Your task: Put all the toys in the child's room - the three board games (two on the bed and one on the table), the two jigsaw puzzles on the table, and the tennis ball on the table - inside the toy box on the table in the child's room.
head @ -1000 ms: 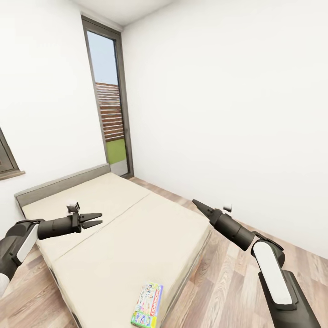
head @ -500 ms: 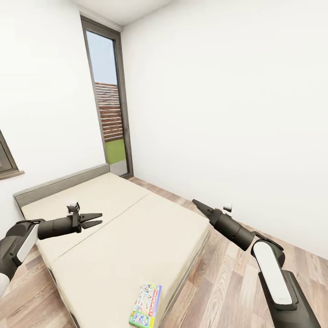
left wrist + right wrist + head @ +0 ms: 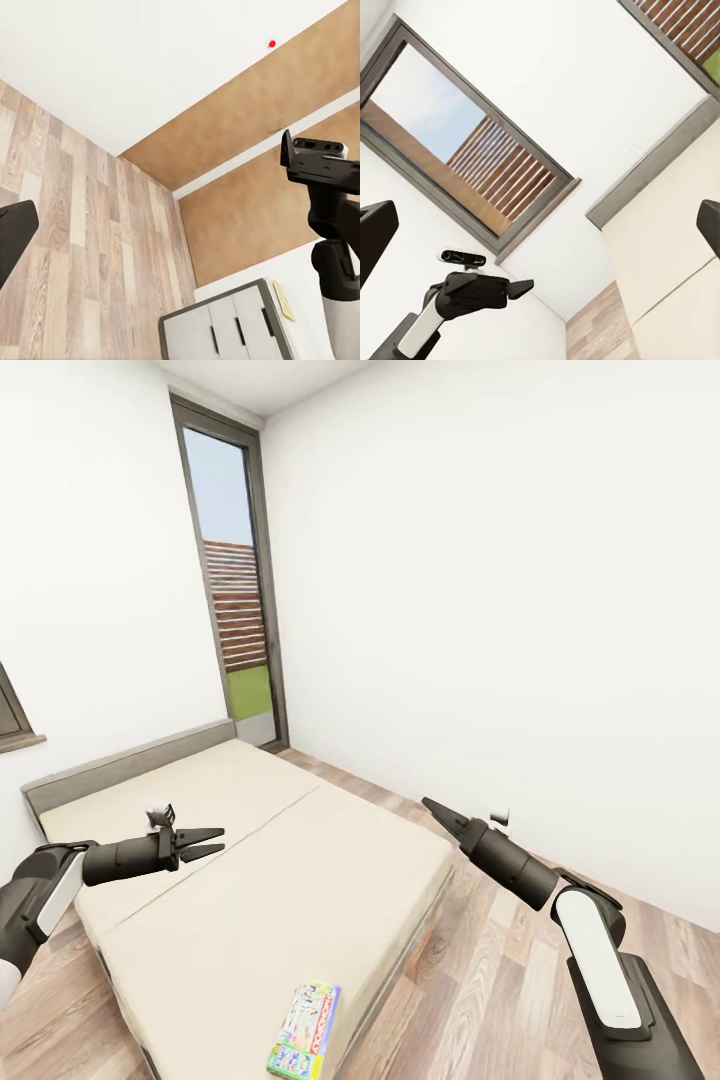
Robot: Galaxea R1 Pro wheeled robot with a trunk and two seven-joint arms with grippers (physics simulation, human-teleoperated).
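One board game, a flat green-edged box with a white colourful cover, lies on the bed close to its near corner. The bed has a plain beige mattress and a low grey headboard. My left gripper hovers open over the left half of the mattress, well beyond the box and holding nothing. My right gripper hangs over the bed's right edge, also empty; in the right wrist view its fingers stand wide apart. The table, toy box, jigsaw puzzles and tennis ball are out of view.
A tall dark-framed window stands in the far corner behind the bed. Wood-plank floor runs along the bed's right side up to a white wall. The left wrist view shows a grey unit with white drawer fronts.
The whole picture has slid a little left, so the camera has moved. Both arms hold the same pose, and the board game lies still on the bed.
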